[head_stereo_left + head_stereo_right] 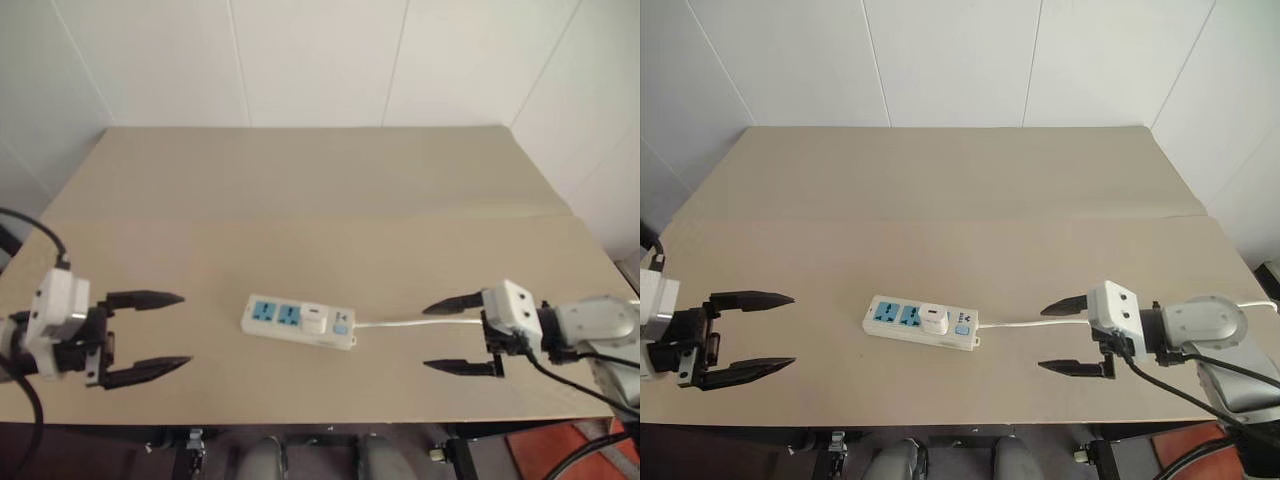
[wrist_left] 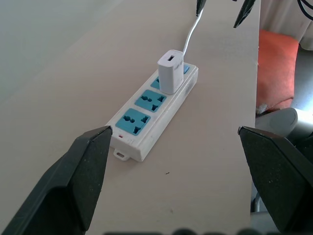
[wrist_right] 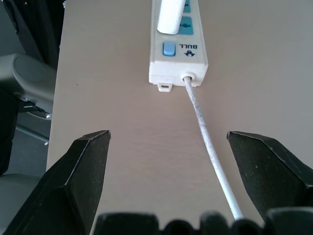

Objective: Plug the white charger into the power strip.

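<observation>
Flanking the power strip (image 1: 298, 321), the left gripper (image 1: 148, 335) and right gripper (image 1: 459, 335) stood wide open, holding nothing. The white charger (image 2: 170, 72) sat plugged in; "BULL" marked the strip's switch end.

You are looking down on a broad, pale beige, matte tabletop (image 1: 330, 190) made of two flat boards, with a straight seam (image 1: 300, 219) running across it from side to side. Behind it you see a white panelled wall (image 1: 960, 60) split by thin vertical joints, and more white panels angle in at both sides. Soft, even light falls over the whole surface, with hardly any glare. Past the near right corner of the table you can make out a patch of orange-red floor (image 1: 560, 452); it shows again beyond the table's edge in the left wrist view.
</observation>
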You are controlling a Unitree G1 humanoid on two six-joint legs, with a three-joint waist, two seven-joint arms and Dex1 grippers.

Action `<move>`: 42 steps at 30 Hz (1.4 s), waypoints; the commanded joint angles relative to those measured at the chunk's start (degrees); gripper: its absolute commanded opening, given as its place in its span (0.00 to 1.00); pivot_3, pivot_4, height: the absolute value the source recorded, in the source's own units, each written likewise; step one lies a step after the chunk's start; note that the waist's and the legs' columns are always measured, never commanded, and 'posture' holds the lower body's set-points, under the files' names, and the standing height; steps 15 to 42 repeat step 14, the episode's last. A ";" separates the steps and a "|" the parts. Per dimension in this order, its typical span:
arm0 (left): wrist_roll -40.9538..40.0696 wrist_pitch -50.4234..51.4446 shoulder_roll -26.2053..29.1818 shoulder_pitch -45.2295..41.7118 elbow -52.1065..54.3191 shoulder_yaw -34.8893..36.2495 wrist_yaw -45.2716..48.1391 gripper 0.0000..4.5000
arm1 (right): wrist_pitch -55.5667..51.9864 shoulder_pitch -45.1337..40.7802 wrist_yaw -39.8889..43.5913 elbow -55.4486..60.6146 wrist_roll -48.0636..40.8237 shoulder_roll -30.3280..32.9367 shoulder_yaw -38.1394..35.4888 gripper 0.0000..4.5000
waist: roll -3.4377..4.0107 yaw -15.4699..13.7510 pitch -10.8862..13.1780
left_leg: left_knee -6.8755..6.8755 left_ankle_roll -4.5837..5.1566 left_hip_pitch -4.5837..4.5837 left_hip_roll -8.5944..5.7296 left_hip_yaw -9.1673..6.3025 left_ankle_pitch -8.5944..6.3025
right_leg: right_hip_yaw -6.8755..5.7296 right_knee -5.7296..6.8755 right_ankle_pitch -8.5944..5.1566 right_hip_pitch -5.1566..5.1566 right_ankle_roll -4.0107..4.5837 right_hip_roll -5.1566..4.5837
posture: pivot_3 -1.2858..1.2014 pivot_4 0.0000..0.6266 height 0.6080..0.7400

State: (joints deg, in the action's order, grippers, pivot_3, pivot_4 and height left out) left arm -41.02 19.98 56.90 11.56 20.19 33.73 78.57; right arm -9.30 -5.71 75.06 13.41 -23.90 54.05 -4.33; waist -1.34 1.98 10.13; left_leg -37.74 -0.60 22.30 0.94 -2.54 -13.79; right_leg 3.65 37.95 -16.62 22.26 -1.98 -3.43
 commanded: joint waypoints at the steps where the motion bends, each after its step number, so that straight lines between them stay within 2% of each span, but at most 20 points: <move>1: -1.35 -0.26 -0.64 -0.77 1.64 1.46 -0.77 1.00 | -1.41 0.89 -1.20 2.47 -1.53 1.15 -3.46 0.99 | 0.00 0.00 0.01 | 0.00 0.00 0.01 -0.01 0.00 0.00 | 0.00 0.00 0.00 0.00 0.00 0.00 | 0.52 0.24 1.00; 8: 1.70 -1.63 -0.97 -1.45 -0.08 -1.18 -1.06 1.00 | -3.15 2.75 -2.73 3.71 -1.77 1.47 -6.19 0.99 | 0.00 0.04 0.01 | 0.00 0.00 0.00 -0.02 0.03 0.00 | 0.03 0.00 0.00 0.00 0.00 0.00 | 0.52 0.24 1.00; 14: 1.08 -0.28 -1.43 -2.39 0.32 -2.92 -2.29 1.00 | -4.16 4.47 -3.85 5.86 -2.20 1.21 -7.50 0.99 | 0.00 0.08 0.01 | 0.00 0.00 0.00 -0.02 0.04 0.00 | 0.03 0.01 0.00 0.00 0.00 0.00 | 0.52 0.24 1.00; 42: 1.08 -0.28 -1.43 -2.39 0.32 -2.92 -2.29 1.00 | -4.16 4.47 -3.85 5.86 -2.20 1.21 -7.50 0.99 | 0.00 0.08 0.01 | 0.00 0.00 0.00 -0.02 0.04 0.00 | 0.03 0.01 0.00 0.00 0.00 0.00 | 0.52 0.24 1.00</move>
